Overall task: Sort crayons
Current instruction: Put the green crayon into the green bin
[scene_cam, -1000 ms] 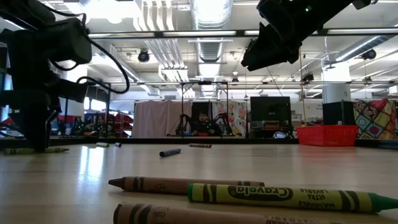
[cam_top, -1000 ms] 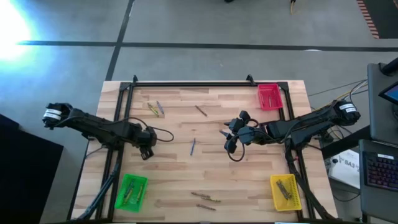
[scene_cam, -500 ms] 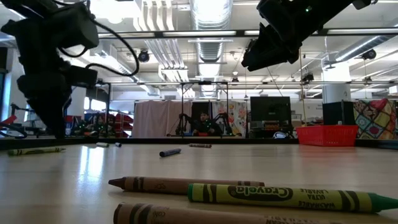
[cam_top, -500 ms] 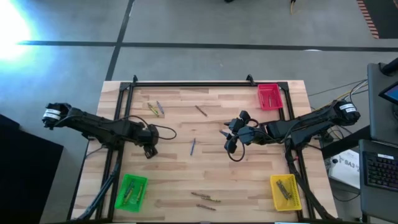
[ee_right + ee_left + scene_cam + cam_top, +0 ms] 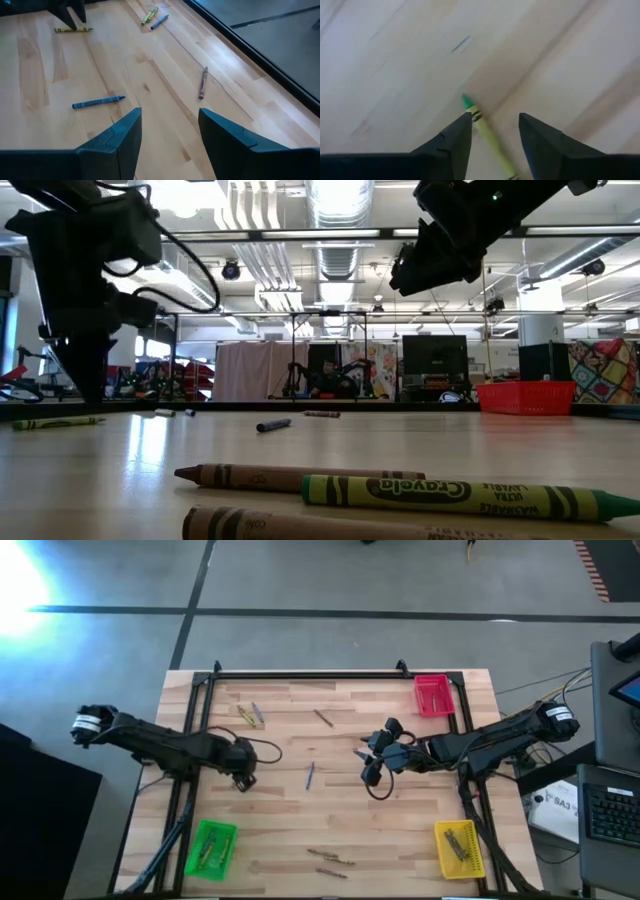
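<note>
A green crayon (image 5: 487, 137) lies flat on the wooden table; it also shows in the low view (image 5: 55, 422) and the right wrist view (image 5: 73, 30). My left gripper (image 5: 243, 778) is open just above it, with its fingertips either side of the crayon's tip in the left wrist view (image 5: 495, 117). My right gripper (image 5: 366, 768) is open and empty, hovering high over the table's middle right (image 5: 420, 275). A blue crayon (image 5: 310, 775) lies between the arms. A brown crayon (image 5: 323, 718) and a pair of crayons (image 5: 250, 715) lie farther back.
A green tray (image 5: 210, 848) holding crayons stands near left, a yellow tray (image 5: 458, 848) holding crayons near right, and a red tray (image 5: 433, 695) far right. Several crayons (image 5: 330, 860) lie by the near edge, close in the low view (image 5: 280, 476). A black frame (image 5: 300, 675) rims the table.
My left gripper has risen off the table and shifted a little toward the table's right and far edges. The green crayon it stood on stays lying on the table.
</note>
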